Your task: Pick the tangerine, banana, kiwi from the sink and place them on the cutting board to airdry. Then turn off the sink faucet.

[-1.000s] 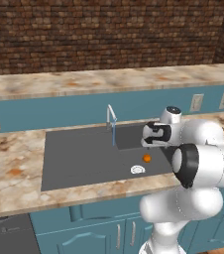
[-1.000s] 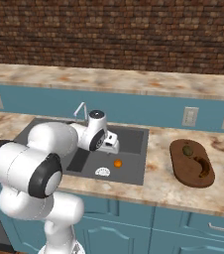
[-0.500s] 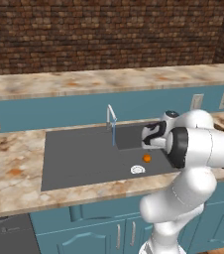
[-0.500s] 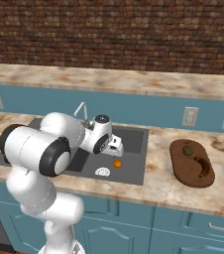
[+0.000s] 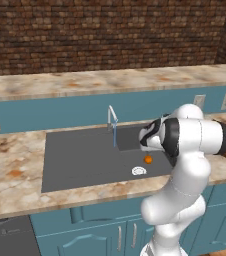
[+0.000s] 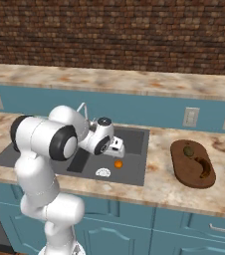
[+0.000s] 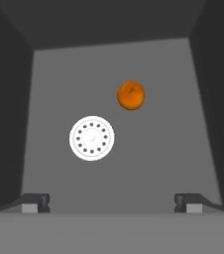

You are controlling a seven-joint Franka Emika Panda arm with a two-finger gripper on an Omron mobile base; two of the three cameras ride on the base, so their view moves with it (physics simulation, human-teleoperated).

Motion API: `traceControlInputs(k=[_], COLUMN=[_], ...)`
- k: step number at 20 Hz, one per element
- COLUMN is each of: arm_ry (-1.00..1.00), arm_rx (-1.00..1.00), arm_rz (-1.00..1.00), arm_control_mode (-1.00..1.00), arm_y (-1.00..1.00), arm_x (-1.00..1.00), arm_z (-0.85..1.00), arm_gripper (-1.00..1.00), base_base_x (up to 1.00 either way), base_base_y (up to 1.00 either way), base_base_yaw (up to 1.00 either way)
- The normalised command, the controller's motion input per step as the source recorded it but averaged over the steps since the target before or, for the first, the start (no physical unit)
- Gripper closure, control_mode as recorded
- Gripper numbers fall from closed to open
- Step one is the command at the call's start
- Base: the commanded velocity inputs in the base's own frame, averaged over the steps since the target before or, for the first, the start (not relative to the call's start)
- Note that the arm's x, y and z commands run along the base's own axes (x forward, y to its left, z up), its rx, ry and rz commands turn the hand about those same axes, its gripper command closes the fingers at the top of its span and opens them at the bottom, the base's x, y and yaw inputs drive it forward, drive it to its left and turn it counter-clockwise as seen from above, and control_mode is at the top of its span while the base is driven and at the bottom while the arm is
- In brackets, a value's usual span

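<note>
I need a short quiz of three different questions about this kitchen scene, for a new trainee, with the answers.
1. True or false: the tangerine lies in the sink.
2. Which fruits are on the cutting board? A) kiwi and banana B) none
3. Fill in: the gripper is ___.

Key: 1 true; 2 A; 3 open, nothing between its fingertips.

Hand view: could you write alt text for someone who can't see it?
A bright orange tangerine lies on the grey floor of a sink, close to a white round drain but not touching it. The open tool hangs above them, its two dark tips far apart.
</note>
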Motion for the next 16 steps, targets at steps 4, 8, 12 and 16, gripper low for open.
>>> traceControlInputs(k=[4,8,12,16], arm_ry=[0.00,0.00,0.00,0.00], arm_rx=[0.00,0.00,0.00,0.00], arm_rz=[0.00,0.00,0.00,0.00], arm_control_mode=[-1.00,-1.00,-1.00,-1.00], arm_y=[-0.02,-0.08,-0.13,-0.05], arm_x=[0.28,0.23,0.25,0.27], arm_z=[-0.28,-0.28,-0.29,-0.29], arm_gripper=[-1.00,-1.00,-1.00,-1.00], base_base_x=[0.00,0.00,0.00,0.00], base_base_y=[0.00,0.00,0.00,0.00], base_base_yaw=[0.00,0.00,0.00,0.00])
